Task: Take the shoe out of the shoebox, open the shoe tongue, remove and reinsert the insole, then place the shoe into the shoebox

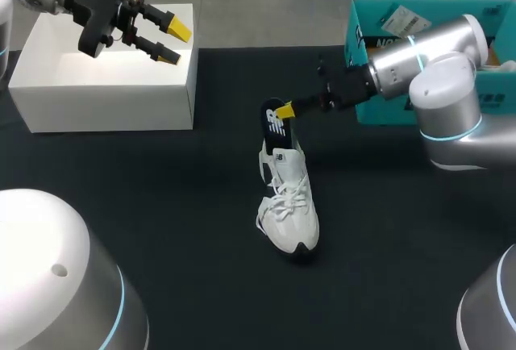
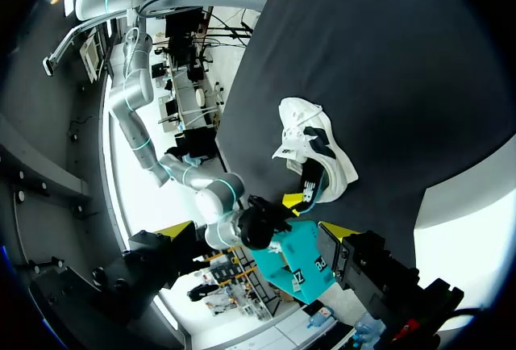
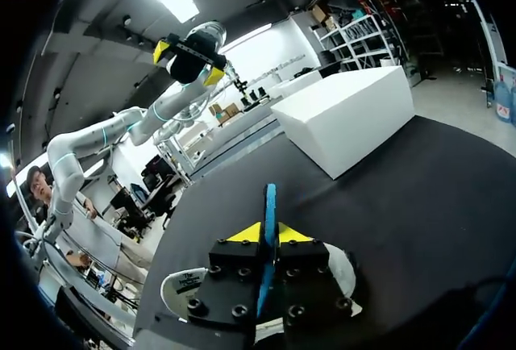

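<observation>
**Shoe** (image 1: 289,205): found near the middle of the table (image 1: 161,229), toe toward the near edge, with nothing bracing it.

**Insole** (image 1: 275,122): seen standing up out of the heel opening. Its lower end is judged to be inside the shoe.

**Right gripper** (image 1: 285,110): closed narrowly on the insole's upper edge. In the right wrist view the thin blue edge (image 3: 269,205) is pinched between the yellow tips.

**Left gripper** (image 1: 172,41): spread wide and holding nothing, above the white box (image 1: 97,92) at the far left corner.

**Shoebox** (image 1: 361,35): at the far right corner.

**Risks noted:**
- The unbraced shoe could be dragged, lifted or tipped by a pull on the insole.
- The insole could slip out, since it is held only by its thin edge.
- The insole could be buckled against the collar on reinsertion if it is pushed in at an angle.
</observation>
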Controlling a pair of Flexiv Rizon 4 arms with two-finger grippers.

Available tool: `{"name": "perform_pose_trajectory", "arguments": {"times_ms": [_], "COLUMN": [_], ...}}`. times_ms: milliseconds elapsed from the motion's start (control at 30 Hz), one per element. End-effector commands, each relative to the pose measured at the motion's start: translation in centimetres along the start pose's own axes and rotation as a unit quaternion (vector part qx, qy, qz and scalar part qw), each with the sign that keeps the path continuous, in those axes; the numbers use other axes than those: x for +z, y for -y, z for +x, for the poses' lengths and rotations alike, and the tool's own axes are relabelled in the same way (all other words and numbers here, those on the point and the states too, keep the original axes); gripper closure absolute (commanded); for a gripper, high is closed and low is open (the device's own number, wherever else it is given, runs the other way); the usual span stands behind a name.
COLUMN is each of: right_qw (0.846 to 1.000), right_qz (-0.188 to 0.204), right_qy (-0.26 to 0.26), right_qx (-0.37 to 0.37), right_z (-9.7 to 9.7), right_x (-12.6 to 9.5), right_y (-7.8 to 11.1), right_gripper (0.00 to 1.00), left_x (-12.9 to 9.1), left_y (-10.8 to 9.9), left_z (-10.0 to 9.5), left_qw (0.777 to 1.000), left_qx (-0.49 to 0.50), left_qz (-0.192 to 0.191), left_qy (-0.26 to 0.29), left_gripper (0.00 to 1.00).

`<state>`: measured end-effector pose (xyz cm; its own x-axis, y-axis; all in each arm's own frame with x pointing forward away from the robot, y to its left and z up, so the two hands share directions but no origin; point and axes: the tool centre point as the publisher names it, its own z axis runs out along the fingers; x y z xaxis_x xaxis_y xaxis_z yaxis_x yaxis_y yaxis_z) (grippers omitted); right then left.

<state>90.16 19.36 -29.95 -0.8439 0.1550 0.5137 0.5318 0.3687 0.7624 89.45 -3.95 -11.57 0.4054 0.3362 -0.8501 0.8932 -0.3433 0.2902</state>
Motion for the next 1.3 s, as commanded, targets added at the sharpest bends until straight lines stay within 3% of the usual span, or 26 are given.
{"name": "perform_pose_trajectory", "arguments": {"times_ms": [33,467,767,800,833,867,933,1067,1300], "right_qw": [1.0,0.998,0.997,0.997,0.998,0.998,0.998,0.999,0.999], "right_qz": [0.003,-0.008,-0.012,-0.013,-0.014,-0.013,-0.014,-0.011,-0.002], "right_qy": [-0.005,-0.012,-0.012,-0.009,-0.007,-0.005,0.0,0.001,-0.003], "right_qx": [0.009,0.057,0.071,0.069,0.065,0.063,0.056,0.043,0.034], "right_z": [-0.3,2.2,2.8,2.8,2.8,2.7,2.5,2.1,1.1], "right_x": [0.6,1.5,2.1,2.0,1.8,1.7,1.4,0.9,0.6], "right_y": [0.7,4.6,5.5,5.4,5.2,5.0,4.4,3.4,2.5], "right_gripper": [1.0,1.0,1.0,0.95,0.72,0.6,0.54,0.55,0.67], "left_x": [0.0,0.0,0.0,0.0,0.0,0.0,0.0,0.0,0.0], "left_y": [0.0,0.0,0.0,0.0,0.0,0.0,0.0,0.0,0.0], "left_z": [0.0,0.0,0.0,0.0,0.0,0.0,0.0,0.0,0.0], "left_qw": [1.0,1.0,1.0,1.0,1.0,1.0,1.0,1.0,1.0], "left_qx": [0.0,0.0,0.0,0.0,0.0,0.0,0.0,0.0,0.0], "left_qz": [0.001,0.001,0.001,0.001,0.001,0.001,0.001,0.001,0.001], "left_qy": [-0.002,-0.002,-0.002,-0.002,-0.002,-0.002,-0.002,-0.002,-0.002], "left_gripper": [0.0,0.0,0.0,0.0,0.0,0.0,0.0,0.0,0.0]}}
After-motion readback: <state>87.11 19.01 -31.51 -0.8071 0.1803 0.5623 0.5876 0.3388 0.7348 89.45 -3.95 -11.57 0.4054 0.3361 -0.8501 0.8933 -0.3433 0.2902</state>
